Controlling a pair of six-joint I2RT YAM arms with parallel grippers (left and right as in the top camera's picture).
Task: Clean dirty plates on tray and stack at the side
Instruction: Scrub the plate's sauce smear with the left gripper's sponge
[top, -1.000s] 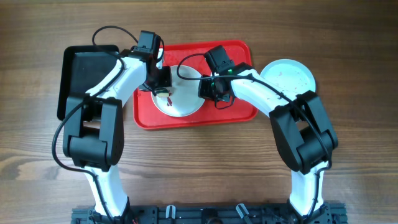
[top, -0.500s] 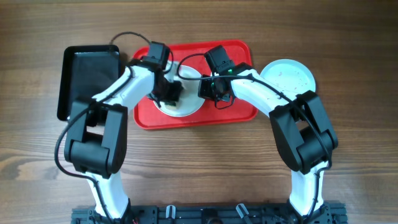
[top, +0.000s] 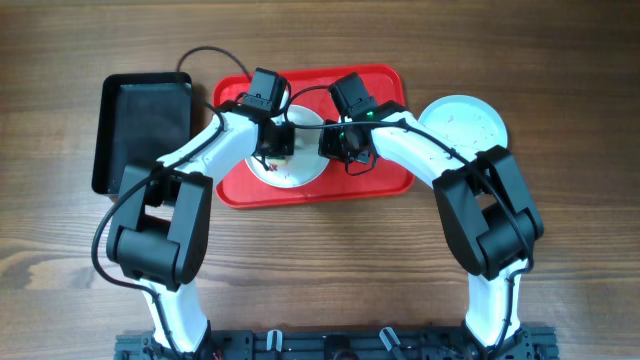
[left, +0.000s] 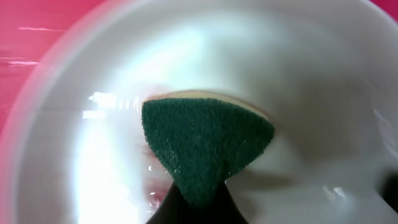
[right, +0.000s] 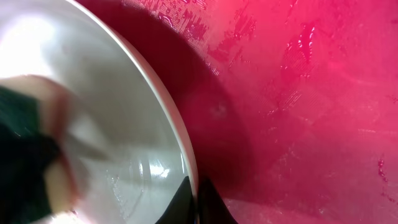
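The red tray (top: 380, 178) holds one white plate (top: 305, 168). My left gripper (top: 277, 142) is over the plate's middle, shut on a green sponge (left: 205, 143) that presses flat on the plate's wet white inside (left: 311, 81). A faint reddish smear shows beside the fingers (left: 163, 198). My right gripper (top: 335, 145) is shut on the plate's right rim (right: 180, 146), one finger on each side, with the red tray floor (right: 298, 93) beyond. Another pale plate (top: 462, 122) lies on the table right of the tray.
A smaller black tray (top: 140, 130) lies on the wooden table left of the red tray. Both arms reach in from the near edge and crowd the space over the red tray. Water droplets speckle the tray floor (right: 305, 37).
My left gripper has carried the sponge only a little way across the plate. The right gripper and the plate have stayed put.
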